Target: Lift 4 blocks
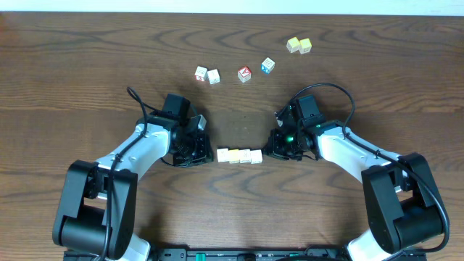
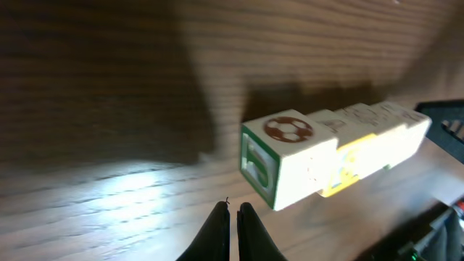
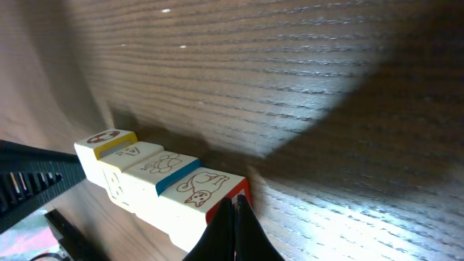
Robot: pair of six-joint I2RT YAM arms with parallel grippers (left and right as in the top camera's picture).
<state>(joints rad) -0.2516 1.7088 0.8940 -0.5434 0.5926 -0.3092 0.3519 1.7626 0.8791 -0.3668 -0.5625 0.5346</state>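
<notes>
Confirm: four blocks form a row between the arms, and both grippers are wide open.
One error: the left gripper and right gripper are shut, fingers together, as the wrist views show. The four blocks do form a row between them.

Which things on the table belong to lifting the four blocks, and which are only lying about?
For the job:
- row of four blocks, between the two arms
- left gripper, shut, near one end of the row
- right gripper, shut, near the other end

Lying about, farther back:
- pair of whitish cubes
- red-faced cube
- blue-faced cube
- yellow-green pair
</notes>
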